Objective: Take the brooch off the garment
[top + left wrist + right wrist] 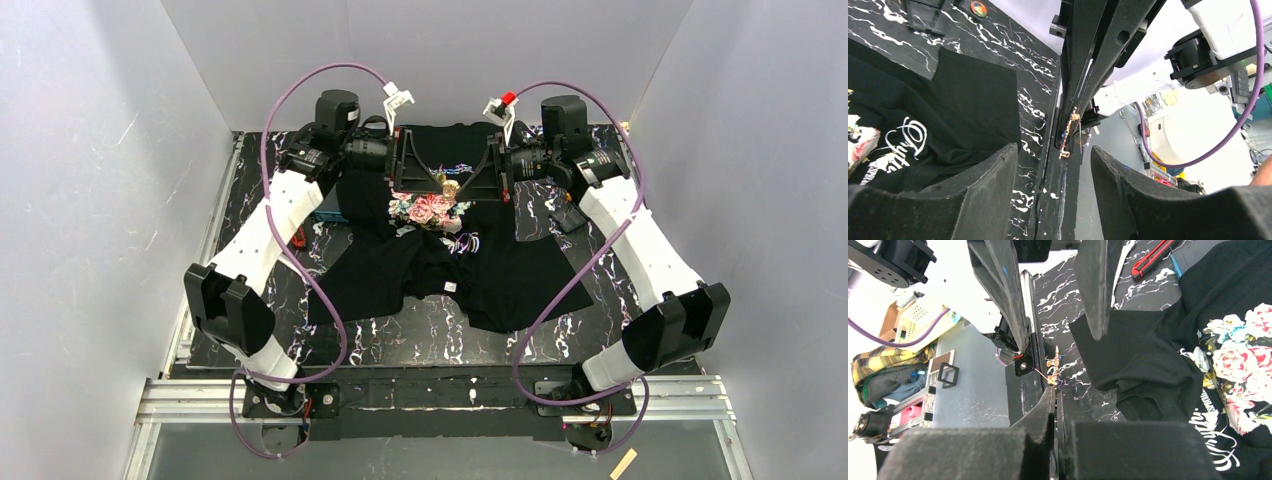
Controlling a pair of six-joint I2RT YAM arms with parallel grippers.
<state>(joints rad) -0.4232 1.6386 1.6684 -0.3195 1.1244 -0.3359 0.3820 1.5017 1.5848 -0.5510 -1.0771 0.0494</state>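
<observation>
Top external view: the T-shirt (500, 275) lies spread on the surface (400, 335); the brooch (451, 187) is a gold speck just at 12 o'clock of the rose print (430, 208).
Right pincer (1054, 392): clamped tight on the brooch, which sticks out from its tips.
Left pincer (1053, 150): fingers apart, holding nothing, facing the brooch.
Brooch: both wrist views show it against bare surface, with the cloth at 9 o'clock in the left wrist view and at 3 o'clock in the right one. It seems free of the shirt, though I cannot tell for sure.
Risk, slip: the hold is on a thin edge at the very tips, so a quick swing could twist the brooch loose and drop it onto dark cloth.
Risk, snag: if the pin is caught in a thread, pulling away may drag or tear the fabric.
Risk, bump: the two sets of tips are close, so moving the left one could knock the brooch.
Wrist views only: the grip itself and the gap between the left fingers, both of which the top view blurs.
Top view only: how the whole shirt lies, and where the brooch hangs over it.
Right wrist extra: a red cutter (1148, 262) at 1 o'clock.
</observation>
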